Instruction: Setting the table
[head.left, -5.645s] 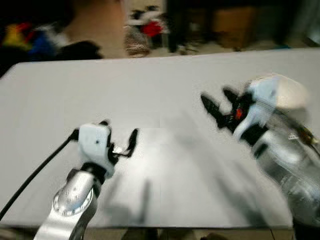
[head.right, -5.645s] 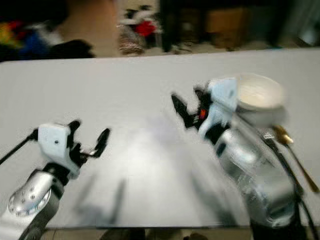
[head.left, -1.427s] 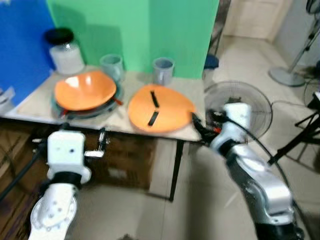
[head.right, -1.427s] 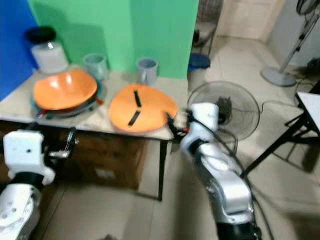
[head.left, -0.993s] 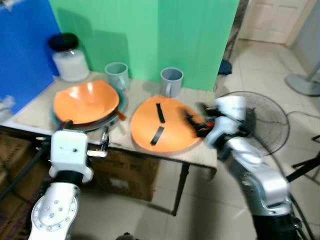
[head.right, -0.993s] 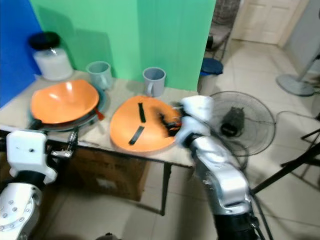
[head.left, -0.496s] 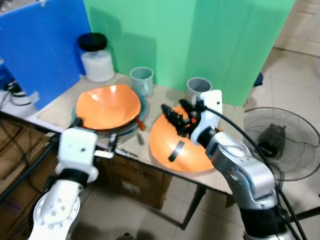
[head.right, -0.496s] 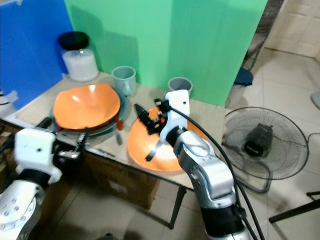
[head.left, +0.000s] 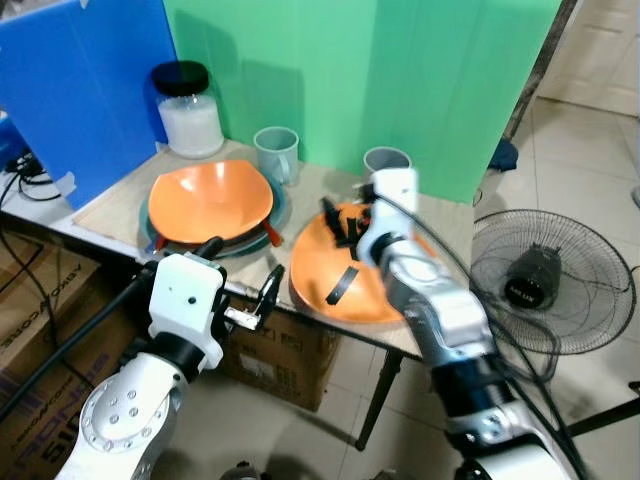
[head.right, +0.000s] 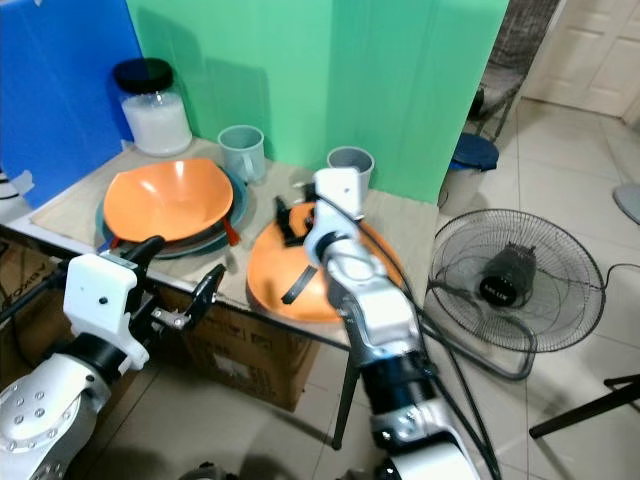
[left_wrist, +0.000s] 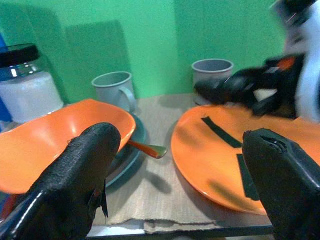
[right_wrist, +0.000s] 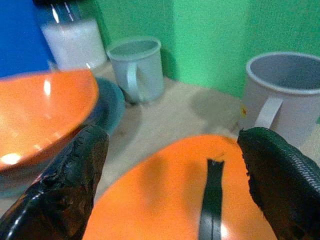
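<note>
Orange round plate (head.left: 375, 280) with two black tape strips is lying at the tabletop's (head.left: 450, 225) front right edge. My right end effector (head.left: 340, 222) is hovering over it, fingers apart. My left end effector (head.left: 240, 285) is waiting spread before the front edge.

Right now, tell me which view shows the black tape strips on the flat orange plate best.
The left wrist view: both black tape strips show on the flat orange plate, the nearer one partly hidden by a finger. In the eye views the right gripper covers one strip. The right wrist view shows a single strip.
</note>
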